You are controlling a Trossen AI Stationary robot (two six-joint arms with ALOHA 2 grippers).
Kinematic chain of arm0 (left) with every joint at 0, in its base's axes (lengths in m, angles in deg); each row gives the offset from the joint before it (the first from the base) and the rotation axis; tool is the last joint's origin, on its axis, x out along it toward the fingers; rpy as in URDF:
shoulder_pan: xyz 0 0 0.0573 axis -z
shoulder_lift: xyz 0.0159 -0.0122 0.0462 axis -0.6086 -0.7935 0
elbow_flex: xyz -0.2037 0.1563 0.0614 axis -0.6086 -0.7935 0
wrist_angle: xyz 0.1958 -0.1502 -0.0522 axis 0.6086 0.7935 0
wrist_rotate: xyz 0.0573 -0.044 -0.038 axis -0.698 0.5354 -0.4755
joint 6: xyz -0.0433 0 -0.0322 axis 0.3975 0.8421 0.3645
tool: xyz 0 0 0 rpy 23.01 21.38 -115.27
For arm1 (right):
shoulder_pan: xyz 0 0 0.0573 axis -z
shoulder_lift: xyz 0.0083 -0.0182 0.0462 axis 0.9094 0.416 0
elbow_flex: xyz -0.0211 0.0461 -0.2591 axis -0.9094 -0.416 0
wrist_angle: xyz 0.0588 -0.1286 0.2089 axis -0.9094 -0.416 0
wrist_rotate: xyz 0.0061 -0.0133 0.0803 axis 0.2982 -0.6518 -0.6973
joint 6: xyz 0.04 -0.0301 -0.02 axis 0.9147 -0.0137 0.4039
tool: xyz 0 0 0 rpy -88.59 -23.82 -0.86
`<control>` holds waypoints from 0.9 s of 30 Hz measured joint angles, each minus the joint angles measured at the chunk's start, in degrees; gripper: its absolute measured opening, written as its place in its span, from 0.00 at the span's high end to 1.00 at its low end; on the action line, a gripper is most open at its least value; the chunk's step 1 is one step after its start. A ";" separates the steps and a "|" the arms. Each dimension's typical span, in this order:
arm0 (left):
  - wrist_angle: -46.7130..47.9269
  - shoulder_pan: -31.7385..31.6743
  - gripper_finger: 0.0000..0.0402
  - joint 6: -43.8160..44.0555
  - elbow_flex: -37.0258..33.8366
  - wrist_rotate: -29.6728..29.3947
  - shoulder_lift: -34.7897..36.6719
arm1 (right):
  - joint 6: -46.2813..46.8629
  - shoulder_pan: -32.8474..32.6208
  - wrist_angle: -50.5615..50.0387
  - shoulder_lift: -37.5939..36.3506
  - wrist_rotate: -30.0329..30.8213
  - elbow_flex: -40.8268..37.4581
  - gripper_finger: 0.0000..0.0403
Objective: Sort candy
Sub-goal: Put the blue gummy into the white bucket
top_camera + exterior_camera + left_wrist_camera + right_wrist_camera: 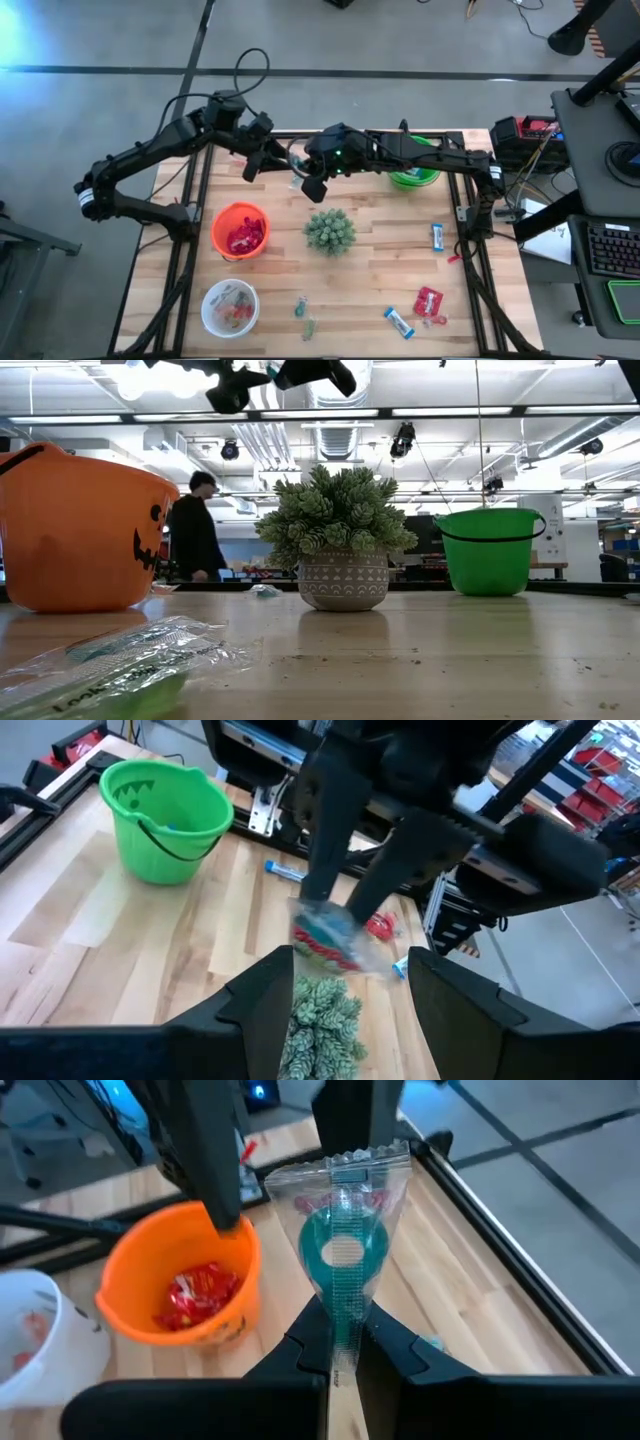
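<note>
My right gripper (343, 1345) hangs over the table's far middle, between the orange bowl (240, 230) and the green bucket (415, 175). It is shut on a clear candy packet (345, 1230) with a teal ring and red pieces inside. My left gripper (350, 1010) is open just left of it (255, 160), touching nothing. Loose on the table lie two blue-and-white bars (437, 236) (398, 321), a red packet (428, 302) and small green pieces (303, 315). Red sweets fill the orange bowl (185, 1285). My right gripper pinches the clear packet between its two fingers at one narrow sealed end (343, 1330). The fingers (330, 860) slant down from above. The packet (325, 935) hangs past their tips, lifted clear of the table.
A potted spiky green plant (330, 230) stands mid-table, right under the held packet. A white bowl (230, 307) with a few sweets sits near the front left. Another clear packet (120, 660) lies close to the low camera. A person (195, 525) stands in the room behind.
</note>
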 joint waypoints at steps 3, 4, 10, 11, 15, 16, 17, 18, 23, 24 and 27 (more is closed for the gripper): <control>-0.32 0.00 0.55 -0.03 0.00 -0.08 -0.40 | 0.00 -0.02 1.26 0.00 -0.09 -0.01 0.96; -0.67 0.00 0.55 -0.03 0.00 -0.12 -0.55 | 0.00 -0.02 1.25 0.00 -0.09 0.00 0.96; -3.24 0.00 0.55 -0.71 0.00 -0.26 -0.81 | 0.02 -0.04 1.61 0.02 -0.66 -0.26 0.96; -3.77 0.00 0.55 -0.71 0.00 -0.30 -0.81 | 0.02 -0.04 1.61 0.02 -0.70 -0.26 0.96; -3.97 0.00 0.60 -1.55 0.00 -0.39 -0.81 | 0.02 -0.04 1.61 0.04 -0.70 -0.31 0.96; -3.88 0.00 0.62 -1.92 0.00 -0.39 -0.81 | 0.02 -0.04 1.61 0.04 -0.70 -0.33 0.96; -3.87 0.00 0.65 -2.13 0.00 -0.39 -0.81 | 0.02 -0.04 1.61 0.04 -0.70 -0.33 0.96; -3.86 0.00 0.67 -2.17 0.00 -0.39 -0.89 | 0.02 -0.04 1.61 0.04 -0.69 -0.33 0.96; -3.61 0.07 0.83 -2.19 0.00 -0.17 -1.03 | 0.02 -0.04 1.65 0.04 -0.79 -0.33 0.96; -3.61 0.09 0.86 -2.17 0.00 -0.16 -1.03 | 0.02 -0.05 1.65 0.04 -0.79 -0.31 0.96; -3.63 0.09 0.96 -2.17 0.00 -0.13 -1.03 | -0.02 -0.07 1.63 0.04 -0.79 -0.09 0.96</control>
